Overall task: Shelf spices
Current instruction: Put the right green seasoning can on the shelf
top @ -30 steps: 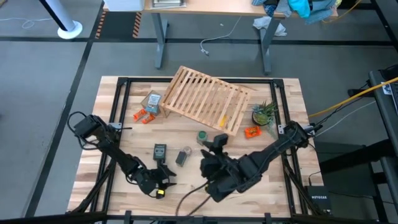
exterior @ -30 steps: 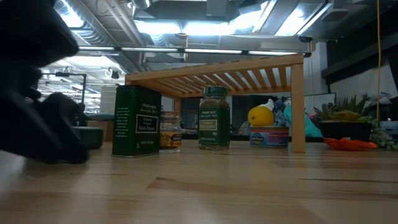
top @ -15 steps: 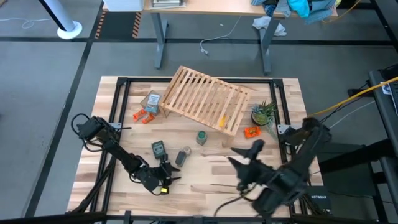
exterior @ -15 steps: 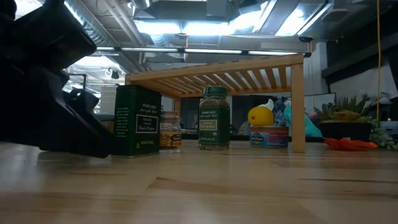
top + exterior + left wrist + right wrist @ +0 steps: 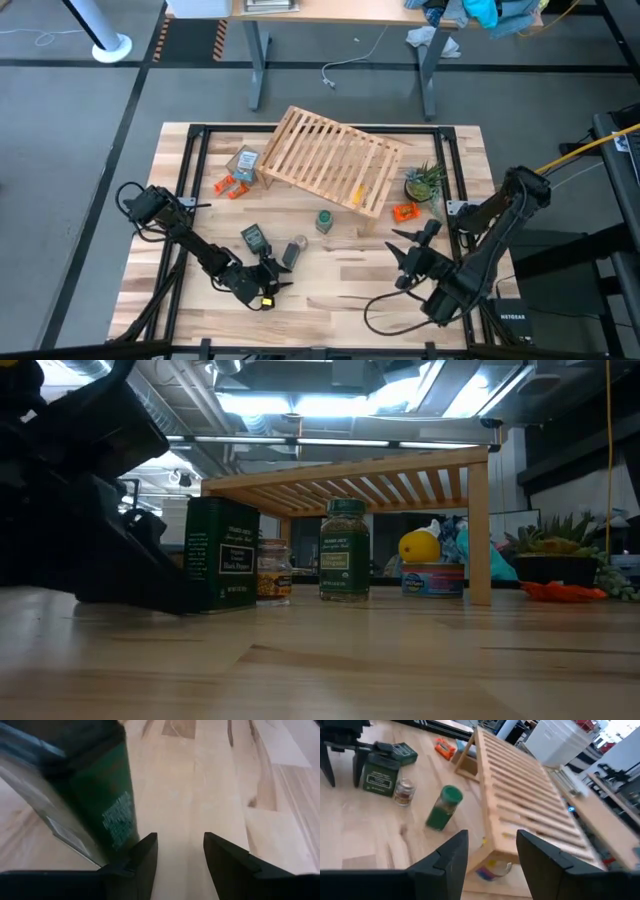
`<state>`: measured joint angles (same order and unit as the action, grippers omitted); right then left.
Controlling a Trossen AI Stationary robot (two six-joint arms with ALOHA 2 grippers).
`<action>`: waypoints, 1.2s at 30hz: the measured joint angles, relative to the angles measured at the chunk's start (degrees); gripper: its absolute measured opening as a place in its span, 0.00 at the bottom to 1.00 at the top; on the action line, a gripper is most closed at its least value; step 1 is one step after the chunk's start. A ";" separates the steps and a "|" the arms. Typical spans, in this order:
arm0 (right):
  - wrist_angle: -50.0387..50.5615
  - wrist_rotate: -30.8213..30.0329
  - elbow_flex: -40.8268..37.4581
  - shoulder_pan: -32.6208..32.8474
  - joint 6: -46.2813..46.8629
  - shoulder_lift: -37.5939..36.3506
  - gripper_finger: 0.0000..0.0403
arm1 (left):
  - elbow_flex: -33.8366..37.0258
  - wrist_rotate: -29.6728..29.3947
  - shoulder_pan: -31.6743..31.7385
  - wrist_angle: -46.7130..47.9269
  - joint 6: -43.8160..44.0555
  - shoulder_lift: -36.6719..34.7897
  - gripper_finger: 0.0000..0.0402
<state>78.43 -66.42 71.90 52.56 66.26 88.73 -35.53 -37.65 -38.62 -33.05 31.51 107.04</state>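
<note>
A dark squarish jar [image 5: 252, 240] stands upright on the table, with a tiny clear glass jar [image 5: 295, 250] and a green round jar [image 5: 324, 220] standing to its right. A second dark squarish one [image 5: 244, 162] lies by the left end of the slatted wooden shelf [image 5: 335, 160]. My left gripper [image 5: 180, 855] is low, just near of the first dark jar [image 5: 100, 795]. It is open, and the jar is outside its fingers, beside one of them. My right gripper [image 5: 412, 250] hangs open over the table's right side with nothing between its fingers, pointing at the shelf [image 5: 530, 795]. My left gripper stands level with the outer side of one finger [image 5: 142, 857] right beside the dark jar's lower side wall [image 5: 122, 827]. I cannot tell whether they touch. The jar stands upright on the table.
Orange pieces [image 5: 232, 185] lie left of the shelf and more [image 5: 405, 211] lie to its right, next to a small plant [image 5: 425, 182]. Under the shelf sit a yellow thing [image 5: 420, 545] and a tin [image 5: 432, 578]. Bare tabletop [image 5: 340, 270] lies between the two grippers.
My right gripper has swung from the table's middle, near the green jar, toward the right edge. It has sunk and rolled about its own axis. My left gripper has edged closer to the dark jar and turned a little.
</note>
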 joint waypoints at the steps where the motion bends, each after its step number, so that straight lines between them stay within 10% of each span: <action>1: -3.18 0.02 -2.34 0.00 -0.07 -0.69 0.43 | 0.00 0.21 -0.02 0.26 0.00 0.00 0.39; 23: -36.39 1.78 -23.39 -0.03 -4.09 -2.75 0.43 | -0.20 1.73 -2.79 7.00 16.44 -0.28 0.39; 36: -43.96 3.00 -31.42 -0.03 -7.69 -2.75 0.43 | -0.13 -0.43 -2.39 6.81 10.49 -0.15 0.39</action>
<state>34.47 -63.42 40.48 52.53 58.57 85.97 -35.66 -38.09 -41.01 -26.23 42.00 106.89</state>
